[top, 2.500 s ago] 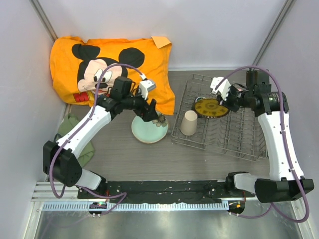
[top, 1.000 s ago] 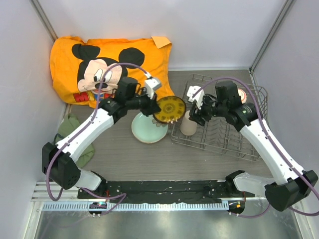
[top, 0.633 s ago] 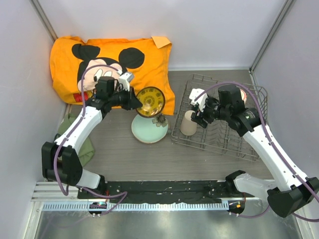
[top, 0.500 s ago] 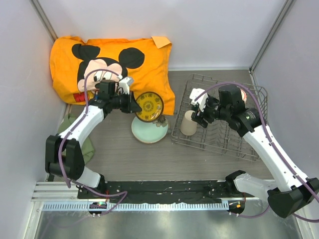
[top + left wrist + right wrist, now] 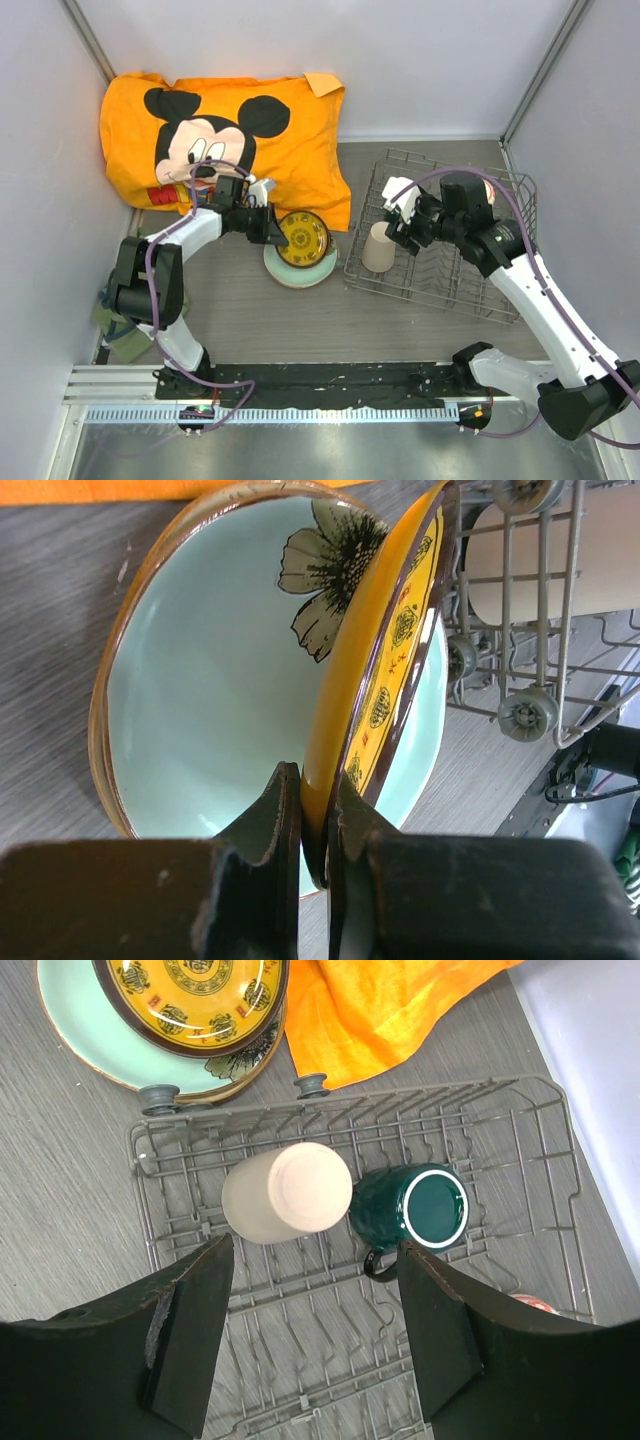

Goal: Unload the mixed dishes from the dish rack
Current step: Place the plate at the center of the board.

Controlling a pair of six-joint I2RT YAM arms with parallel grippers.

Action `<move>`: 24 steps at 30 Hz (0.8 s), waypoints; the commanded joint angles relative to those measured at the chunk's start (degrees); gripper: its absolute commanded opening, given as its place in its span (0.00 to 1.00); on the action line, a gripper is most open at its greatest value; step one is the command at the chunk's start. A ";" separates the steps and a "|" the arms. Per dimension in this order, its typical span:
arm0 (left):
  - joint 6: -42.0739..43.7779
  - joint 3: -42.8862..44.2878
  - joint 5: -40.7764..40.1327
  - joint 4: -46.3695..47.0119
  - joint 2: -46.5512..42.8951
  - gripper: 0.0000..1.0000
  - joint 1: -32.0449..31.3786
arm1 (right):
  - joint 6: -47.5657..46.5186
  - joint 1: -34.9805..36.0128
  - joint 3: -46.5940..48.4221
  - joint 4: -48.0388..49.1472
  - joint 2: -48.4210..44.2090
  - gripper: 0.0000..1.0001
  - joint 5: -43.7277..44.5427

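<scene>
My left gripper (image 5: 270, 224) is shut on the rim of a yellow patterned plate (image 5: 303, 238) with a dark edge. The plate hangs tilted over a pale-green floral plate (image 5: 300, 266) lying on the table. In the left wrist view the fingers (image 5: 285, 810) pinch the yellow plate (image 5: 390, 660) in front of the floral plate (image 5: 200, 680). My right gripper (image 5: 315, 1250) is open and empty above the dish rack (image 5: 330, 1360). Below it stand a beige cup (image 5: 290, 1192), upside down, and a dark teal mug (image 5: 415, 1210). A red bowl (image 5: 488, 190) peeks out at the rack's far right.
An orange Mickey Mouse pillow (image 5: 230, 130) fills the back left, its corner near the dish rack (image 5: 450, 270). A green cloth (image 5: 112, 325) lies by the left wall. Walls close in on both sides and the back.
The left arm carried the yellow plate left from beside the rack and lowered it over the floral plate. The right gripper stayed above the cup, jaws much wider.
</scene>
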 commanded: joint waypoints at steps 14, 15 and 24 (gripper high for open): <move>2.60 1.26 3.05 -4.77 1.78 0.36 0.14 | -0.57 0.23 -3.47 3.84 -1.66 0.71 4.33; 3.04 1.26 2.97 -4.86 1.78 0.39 0.14 | -0.57 0.23 -3.56 4.01 -1.58 0.71 4.59; 4.71 1.00 -0.19 -6.79 0.82 0.66 0.14 | 2.32 0.23 -3.57 5.07 1.32 0.73 9.34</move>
